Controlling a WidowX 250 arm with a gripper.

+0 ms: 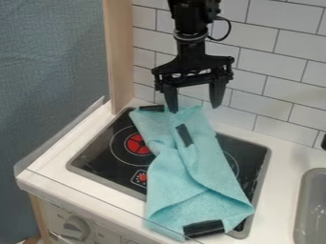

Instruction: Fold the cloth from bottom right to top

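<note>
The black arm (189, 47) hangs down from the top edge, its pincer (195, 109) pointing downward, two fingers (217, 93) spread apart.

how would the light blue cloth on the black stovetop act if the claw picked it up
The light blue fabric cloth looks floppy: it lies in soft folds and creases, so it would probably droop from wherever it is gripped. It seems thin, so likely light for its size. Its loose overlapping layers might slide or unfold as it lifts.

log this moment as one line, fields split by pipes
cloth: partly folded, lying across stove | gripper: open, near cloth's far end | grasp: none
</note>
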